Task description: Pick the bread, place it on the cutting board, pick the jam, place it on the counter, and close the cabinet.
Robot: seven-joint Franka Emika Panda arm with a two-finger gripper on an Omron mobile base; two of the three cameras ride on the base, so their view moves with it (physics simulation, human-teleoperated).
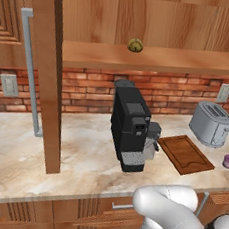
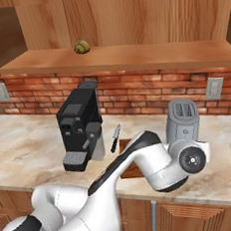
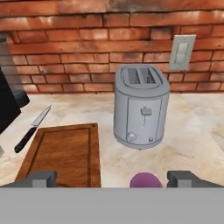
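Yellowish-brown and round, the bread sits alone on the open cabinet shelf, high above the coffee machine, while our gripper hangs low over the counter, fingers spread wide and empty. We judge the coming reach must go up and back: the cutting board, toaster and purple jam lie just ahead of the fingertips, the bun far overhead.

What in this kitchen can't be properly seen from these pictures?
- Jam: hand view's bottom band cuts it off; lid visible.
- Cutting board: right base view, mostly behind the arm.
- Bread: too small for detail.
- Gripper: only fingertips show, wide apart.
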